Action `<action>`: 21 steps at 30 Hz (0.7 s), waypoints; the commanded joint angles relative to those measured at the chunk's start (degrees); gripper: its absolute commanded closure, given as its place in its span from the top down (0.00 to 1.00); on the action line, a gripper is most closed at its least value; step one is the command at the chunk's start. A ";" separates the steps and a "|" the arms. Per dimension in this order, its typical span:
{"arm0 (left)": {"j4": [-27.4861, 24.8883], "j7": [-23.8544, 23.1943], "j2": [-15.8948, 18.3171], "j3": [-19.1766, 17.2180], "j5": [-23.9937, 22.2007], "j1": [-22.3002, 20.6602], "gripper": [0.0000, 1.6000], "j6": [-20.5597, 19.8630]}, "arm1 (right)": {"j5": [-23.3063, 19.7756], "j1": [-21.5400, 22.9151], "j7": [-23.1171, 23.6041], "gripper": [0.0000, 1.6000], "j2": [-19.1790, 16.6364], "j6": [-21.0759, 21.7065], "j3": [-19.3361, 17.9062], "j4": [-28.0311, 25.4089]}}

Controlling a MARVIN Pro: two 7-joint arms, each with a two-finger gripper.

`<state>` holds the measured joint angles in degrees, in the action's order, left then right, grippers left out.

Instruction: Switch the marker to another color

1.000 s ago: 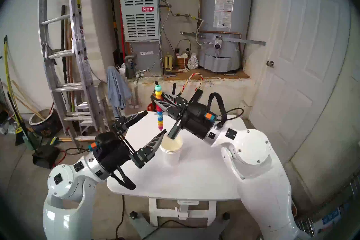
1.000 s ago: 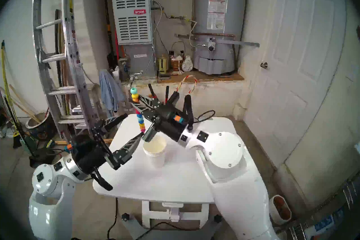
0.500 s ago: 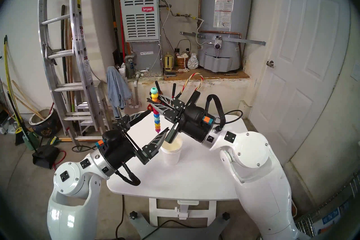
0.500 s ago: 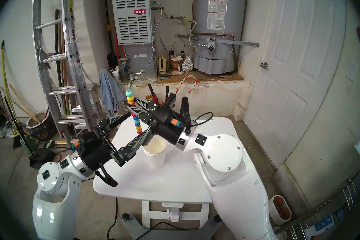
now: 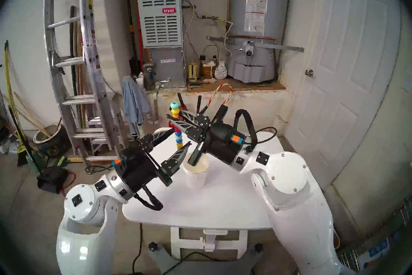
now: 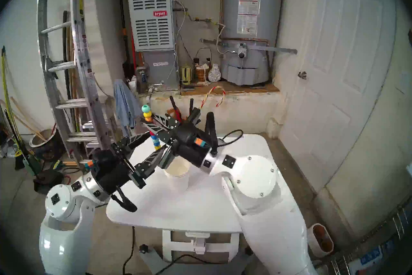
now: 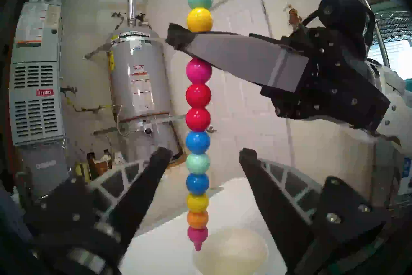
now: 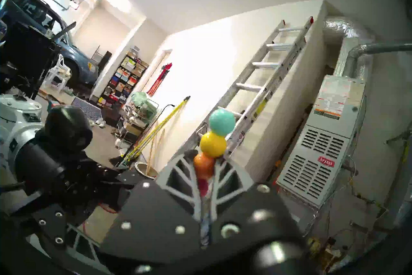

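Left wrist view shows the marker (image 7: pixel 198 116) standing upright in the air, a stick of round beads running from teal and yellow at the top through pink, red, blue, teal, blue, yellow and orange to a pink pointed tip at the bottom. The right gripper (image 7: pixel 178 41) is clamped on it just under the yellow bead, its grey finger crossing the stick from the right side of the view. The left gripper (image 7: pixel 204 156) is spread wide, with one dark finger on either side of the lower beads and neither one touching them. Below the pink tip, and a little to the right in this view, sits the pale round mouth of a paper cup (image 7: pixel 231 252) on the white desk (image 7: pixel 160 243). Head stereo left view shows both arms meeting over the far part of the desk (image 5: pixel 200 205), the marker (image 5: pixel 178 134) held above it by the right gripper (image 5: pixel 172 119), and the left gripper (image 5: pixel 180 138) reaching up from the left with its fingers apart around the bottom of the stick. The cup (image 5: pixel 196 170) stands on the desk just beside the near finger of the left gripper. Right wrist view shows the teal, yellow and orange beads of the marker (image 8: pixel 213 145) poking up between the closed fingers.
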<state>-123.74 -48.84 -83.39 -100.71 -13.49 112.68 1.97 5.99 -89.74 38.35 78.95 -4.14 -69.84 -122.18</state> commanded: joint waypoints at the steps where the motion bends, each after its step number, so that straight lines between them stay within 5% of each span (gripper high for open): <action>1: -0.30 -0.20 0.30 -0.04 0.04 -0.39 0.77 0.01 | -0.29 -0.25 0.00 0.00 0.06 -0.57 0.07 -1.77; 6: -0.24 0.00 0.29 0.16 0.24 -0.32 0.69 0.25 | -0.26 -0.56 0.12 0.00 -0.16 -0.66 0.11 -2.17; 8: -0.25 0.06 0.31 0.18 0.26 -0.28 0.42 0.41 | -0.18 -0.63 0.18 0.00 -0.25 -0.72 0.16 -2.23; 13: -0.71 0.30 0.14 0.02 0.12 0.19 0.26 0.80 | 0.25 -0.95 0.00 0.00 -0.45 -1.05 0.12 -2.06; 16: -1.07 0.18 -0.02 -0.38 -0.60 0.82 0.25 1.09 | 0.75 -1.37 -1.21 0.00 0.02 -1.57 -0.36 -1.14; 17: -1.29 0.38 -0.06 -0.47 -0.29 1.12 0.12 1.22 | 0.42 -1.23 -1.06 0.00 -0.03 -1.70 -0.54 -0.96; 21: -0.67 0.56 -0.06 -0.52 0.35 1.89 0.00 1.71 | 0.36 -1.08 -1.78 0.00 0.23 -2.63 -1.25 -1.65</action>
<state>-123.51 -48.24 -83.25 -100.99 -13.38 113.43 2.61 6.38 -90.98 37.94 78.53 -5.40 -70.03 -122.80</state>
